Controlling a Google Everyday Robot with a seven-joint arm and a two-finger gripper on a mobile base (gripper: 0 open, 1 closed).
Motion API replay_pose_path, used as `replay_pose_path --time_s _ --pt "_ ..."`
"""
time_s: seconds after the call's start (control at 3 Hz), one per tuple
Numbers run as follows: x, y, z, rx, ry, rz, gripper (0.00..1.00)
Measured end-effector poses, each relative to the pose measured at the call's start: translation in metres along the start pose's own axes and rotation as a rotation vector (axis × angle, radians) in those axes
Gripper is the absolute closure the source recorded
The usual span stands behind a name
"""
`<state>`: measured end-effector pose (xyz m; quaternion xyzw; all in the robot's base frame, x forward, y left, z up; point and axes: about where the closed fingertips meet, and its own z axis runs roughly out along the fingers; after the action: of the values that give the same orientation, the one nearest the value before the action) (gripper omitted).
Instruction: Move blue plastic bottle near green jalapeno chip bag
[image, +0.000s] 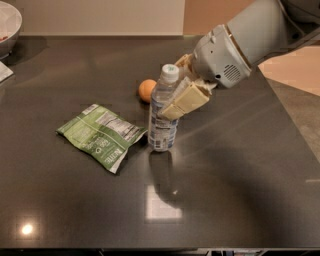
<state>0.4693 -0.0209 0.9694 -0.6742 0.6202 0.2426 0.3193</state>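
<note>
The blue plastic bottle (162, 116) is held upright just above the dark table, clear with a white cap and a blue-and-white label. Its base is right beside the right edge of the green jalapeno chip bag (101, 134), which lies flat with its white nutrition print up. My gripper (176, 95) reaches in from the upper right and is shut on the bottle's upper half. One cream finger (184, 102) lies across the front of the bottle; the other is behind it.
A small orange fruit (146, 90) sits just behind the bottle. A bowl (7, 26) stands at the far left corner of the dark table (240, 175), with a white item (4, 71) at the left edge.
</note>
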Motion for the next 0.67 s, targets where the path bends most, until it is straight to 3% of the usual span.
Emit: replay_pose_path --time_s 0.67 --pt "-0.0085 -0.0051 0.0208 -0.045 -0.013 -0.014 1.00"
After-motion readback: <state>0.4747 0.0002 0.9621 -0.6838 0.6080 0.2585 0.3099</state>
